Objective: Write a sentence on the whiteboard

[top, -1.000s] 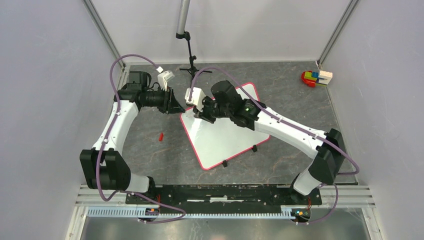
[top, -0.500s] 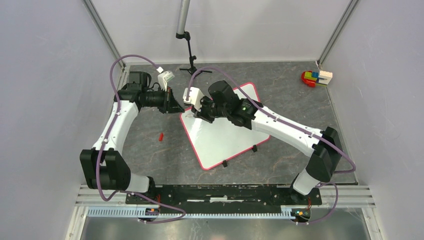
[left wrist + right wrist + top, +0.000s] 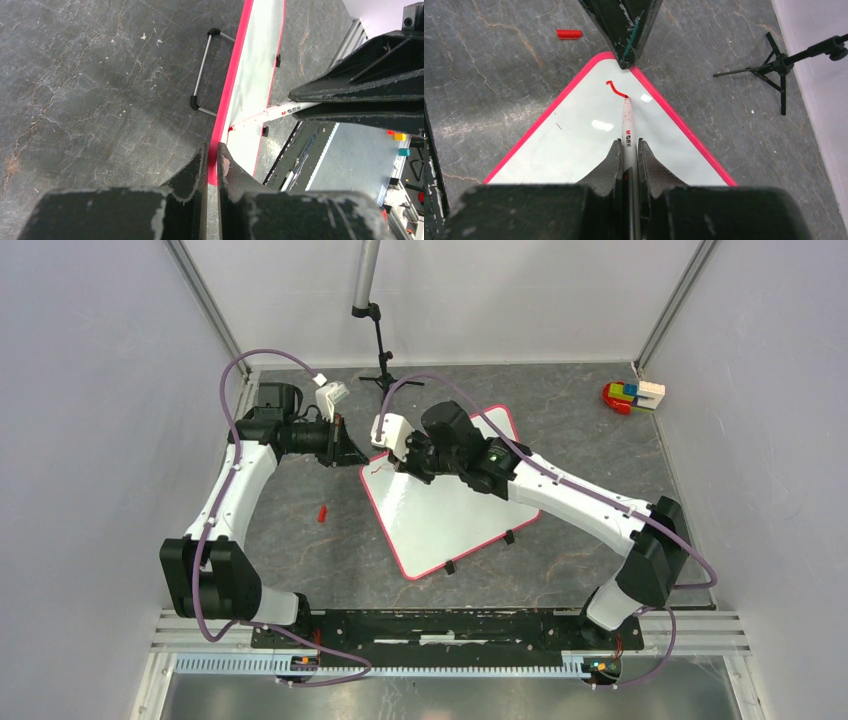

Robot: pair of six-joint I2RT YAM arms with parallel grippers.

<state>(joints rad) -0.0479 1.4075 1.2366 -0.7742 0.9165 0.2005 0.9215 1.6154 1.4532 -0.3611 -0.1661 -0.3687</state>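
The whiteboard [image 3: 450, 502], white with a red-pink frame, lies tilted on the dark table. My left gripper [image 3: 212, 152] is shut on the frame at the board's far-left corner [image 3: 362, 462]. My right gripper [image 3: 627, 146] is shut on a white marker [image 3: 627, 122], whose red tip touches the whiteboard [image 3: 574, 145] just inside that corner. Of the sentence, a single short hooked red stroke [image 3: 615, 87] shows at the tip. In the left wrist view the marker [image 3: 270, 112] crosses over the whiteboard [image 3: 255, 75] from the right.
A small red cap [image 3: 322, 512] lies on the table left of the board. A black tripod stand [image 3: 378, 340] is at the back centre. Coloured toy blocks [image 3: 632, 395] sit at the back right corner. Two black clip feet [image 3: 478, 552] stick out at the board's near edge.
My left gripper has closed onto the board's corner. The right gripper shifted the marker slightly, and a short red stroke now shows by the tip.
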